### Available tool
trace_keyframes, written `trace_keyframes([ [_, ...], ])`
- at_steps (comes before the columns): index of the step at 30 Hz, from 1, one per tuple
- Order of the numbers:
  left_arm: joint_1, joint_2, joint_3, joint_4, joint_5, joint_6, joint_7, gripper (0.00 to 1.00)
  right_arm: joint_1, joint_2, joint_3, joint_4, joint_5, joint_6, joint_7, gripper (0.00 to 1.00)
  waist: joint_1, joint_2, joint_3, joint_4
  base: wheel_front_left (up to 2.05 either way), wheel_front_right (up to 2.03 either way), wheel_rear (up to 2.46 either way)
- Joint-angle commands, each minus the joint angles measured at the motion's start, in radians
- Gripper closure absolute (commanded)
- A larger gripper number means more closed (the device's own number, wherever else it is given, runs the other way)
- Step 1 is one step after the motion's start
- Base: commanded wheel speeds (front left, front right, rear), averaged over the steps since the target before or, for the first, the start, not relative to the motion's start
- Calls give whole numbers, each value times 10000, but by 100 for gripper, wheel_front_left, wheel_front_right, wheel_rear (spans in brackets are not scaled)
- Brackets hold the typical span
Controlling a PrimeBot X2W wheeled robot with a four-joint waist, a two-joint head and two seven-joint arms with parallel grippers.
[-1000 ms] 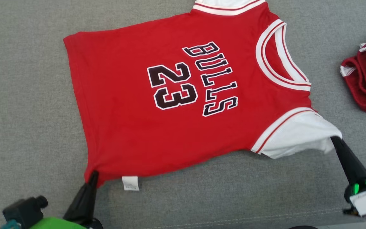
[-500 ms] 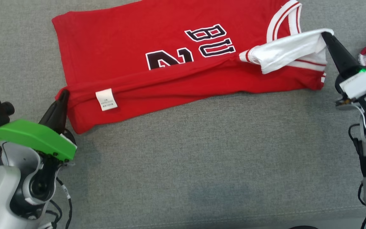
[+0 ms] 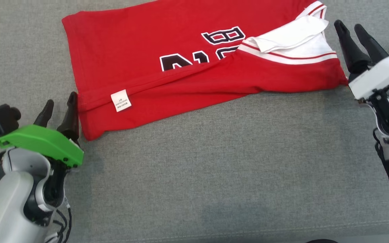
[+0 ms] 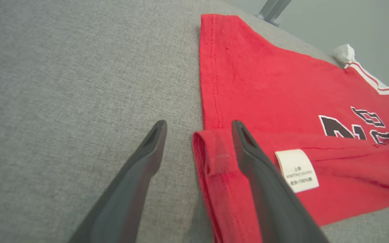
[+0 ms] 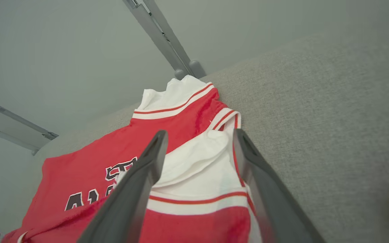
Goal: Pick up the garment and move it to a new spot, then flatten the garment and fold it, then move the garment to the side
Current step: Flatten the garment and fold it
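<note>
red jersey (image 3: 181,50) lies folded over lengthwise; left hand (image 3: 61,100) and right hand (image 3: 348,25) stand open at its two ends.

Grey fabric surface (image 3: 214,168), perhaps pale wall (image 5: 62,50)

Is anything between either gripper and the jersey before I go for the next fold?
Nothing visible. The left gripper stands open at the folded hem corner of the jersey, and the right gripper is open beside its white-sleeved end.

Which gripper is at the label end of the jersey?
Left gripper, green housing: jaws open at the jersey's hem corner beside the white label. Right gripper, white housing, is at the sleeve end.
</note>
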Motion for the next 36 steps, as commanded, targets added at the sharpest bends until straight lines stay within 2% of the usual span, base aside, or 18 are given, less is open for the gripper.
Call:
trace_keyframes([
  [1,599,216,21,-399,162,138,-231,0,615,-369,227,-509,-271,1,-218,0,0,0,-447,-161,0,0,0],
  [5,1895,422,55,-1778,-5,477,-399,0,1916,-1183,600,-1662,-1166,1,-60,0,0,0,-804,-362,0,0,0],
  [8,2485,477,-91,-2309,-71,729,-254,0,2631,-1409,485,-2293,-1594,1,415,0,0,0,-700,-405,0,0,0],
  [11,2579,456,-139,-2308,-63,882,-190,0,2953,-1412,364,-2644,-2051,1,904,0,0,0,-454,-404,0,0,0],
  [16,2281,177,-16,-2173,-519,654,-27,0,2695,-1061,351,-2670,-2261,1,1405,0,0,0,-119,-372,0,0,0],
  [19,1949,167,109,-1955,-711,470,159,0,2256,-989,481,-2345,-2464,0,1661,0,0,0,130,-305,0,0,0],
  [25,1344,441,-369,-1256,-356,303,779,0,1276,-1035,870,-1247,-2906,0,2090,0,0,0,426,-160,0,0,0],
  [30,1009,282,-707,-821,-356,70,1163,0,765,-1143,1166,-98,-3139,-5,2570,0,0,0,503,-27,0,0,0],
  [31,968,219,-783,-752,-414,-33,1247,66,725,-1142,1257,101,-3072,-5,2696,0,0,0,504,-4,0,0,0],
  [32,939,179,-921,-730,-504,-250,1404,100,687,-1125,1452,242,-2879,-5,2883,0,0,0,497,10,0,0,0],
  [33,971,202,-1095,-725,-606,-481,1606,100,670,-1114,1590,321,-2677,6,3000,58,0,0,482,14,0,0,0],
  [34,996,203,-1167,-733,-680,-637,1686,100,636,-1128,1694,354,-2501,8,3109,100,0,0,458,15,0,0,0],
  [36,1059,387,-1096,-777,-766,-808,1748,100,634,-1323,1839,326,-2139,3,3316,100,0,0,352,5,0,0,0],
])
